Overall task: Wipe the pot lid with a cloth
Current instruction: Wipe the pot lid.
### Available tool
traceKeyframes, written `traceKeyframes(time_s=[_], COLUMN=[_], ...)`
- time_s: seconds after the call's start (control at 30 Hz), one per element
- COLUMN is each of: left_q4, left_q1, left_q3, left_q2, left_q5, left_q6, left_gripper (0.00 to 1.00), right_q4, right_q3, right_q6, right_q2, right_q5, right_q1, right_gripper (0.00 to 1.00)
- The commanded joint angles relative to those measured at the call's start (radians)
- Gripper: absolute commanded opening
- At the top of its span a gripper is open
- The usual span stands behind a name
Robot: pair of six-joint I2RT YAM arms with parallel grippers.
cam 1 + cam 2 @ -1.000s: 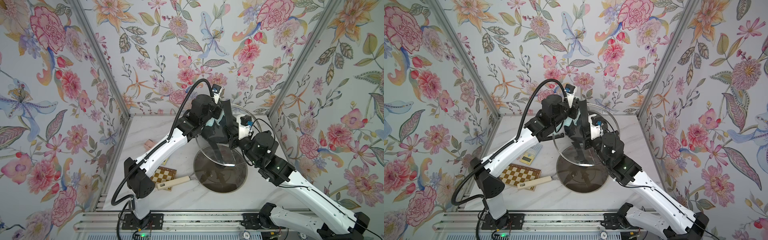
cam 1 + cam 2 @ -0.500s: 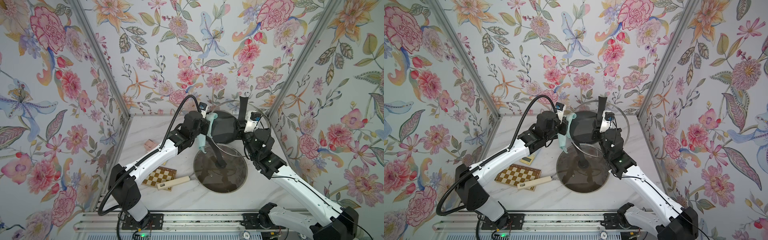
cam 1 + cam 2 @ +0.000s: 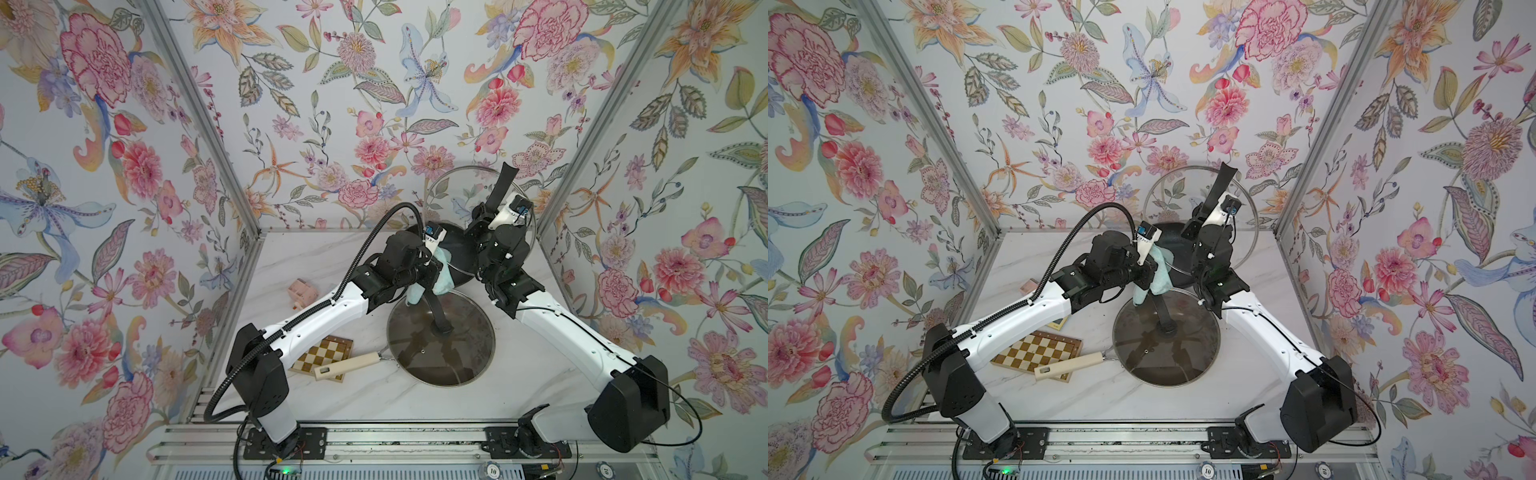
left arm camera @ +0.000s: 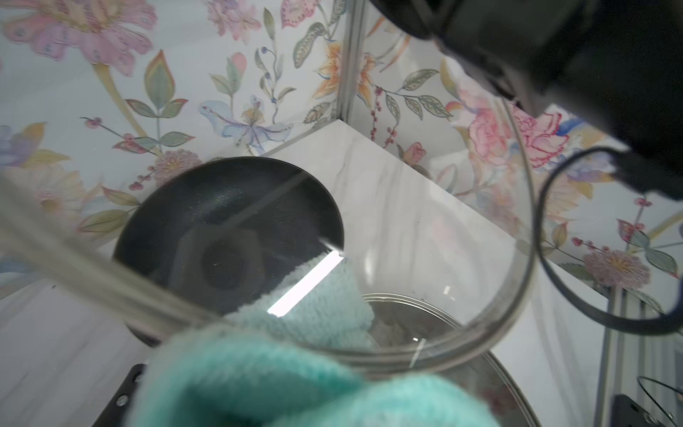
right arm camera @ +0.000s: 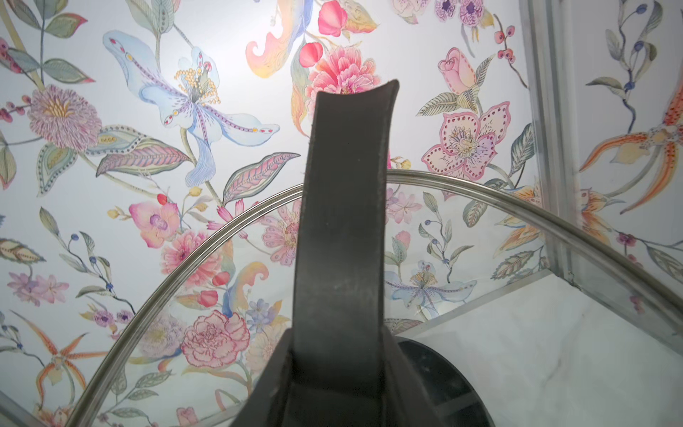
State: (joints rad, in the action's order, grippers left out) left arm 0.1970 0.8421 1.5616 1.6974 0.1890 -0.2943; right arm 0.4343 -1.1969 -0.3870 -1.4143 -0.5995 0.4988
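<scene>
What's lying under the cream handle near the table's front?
A checkerboard lies flat beneath the cream handle. The handle covers a strip of it and the left arm hides a far corner; those parts cannot be seen.

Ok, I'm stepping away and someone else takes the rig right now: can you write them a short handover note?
Left gripper: shut on the cloth.
Right gripper: shut on the black handle of the pot lid, held up in the air, tilted.
The cloth sits at the lid's lower rim, apparently touching it.
Done: cloth and lid are picked up and brought together.
Left: wipe across the glass, then set both down.
</scene>
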Motion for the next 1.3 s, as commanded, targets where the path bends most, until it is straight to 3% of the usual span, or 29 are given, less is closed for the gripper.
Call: traceKeyframes(time_s=[0.0,0.2,0.37,0.47,0.6,0.73,0.87,1.13,1.27], left_q4=[-0.049,-0.062,-0.085,-0.121,-0.193,-0.192,-0.178,-0.218,-0.299], left_q1=[0.048,0.048,0.027,-0.03,-0.138,-0.236,-0.281,-0.287,-0.277], left_q3=[0.094,0.104,0.097,0.092,0.064,0.053,0.058,0.132,0.198], left_q2=[0.025,0.007,-0.034,-0.068,-0.125,-0.188,-0.215,-0.242,-0.23], left_q5=[0.149,0.128,-0.003,-0.037,-0.018,-0.051,-0.101,0.0,0.136], left_q6=[0.055,0.077,0.1,0.081,0.028,0.034,0.062,0.092,0.036], left_gripper=[0.0,0.0,0.0,0.0,0.0,0.0,0.0,0.0,0.0], right_q4=[0.149,0.14,0.114,0.073,0.005,0.02,-0.009,-0.023,0.047], right_q3=[-0.062,-0.064,-0.011,0.038,0.107,0.204,0.235,0.238,0.234], right_q6=[-0.096,-0.075,0.033,0.152,0.305,0.333,0.411,0.971,1.052], right_q2=[-0.018,-0.031,0.032,0.101,0.196,0.31,0.377,0.289,0.252], right_q5=[-0.018,-0.026,0.096,0.167,0.132,0.054,0.102,0.318,0.348], right_q1=[0.038,0.038,0.041,0.053,0.068,0.034,0.005,0.092,0.107], right_gripper=[0.0,0.0,0.0,0.0,0.0,0.0,0.0,0.0,0.0])
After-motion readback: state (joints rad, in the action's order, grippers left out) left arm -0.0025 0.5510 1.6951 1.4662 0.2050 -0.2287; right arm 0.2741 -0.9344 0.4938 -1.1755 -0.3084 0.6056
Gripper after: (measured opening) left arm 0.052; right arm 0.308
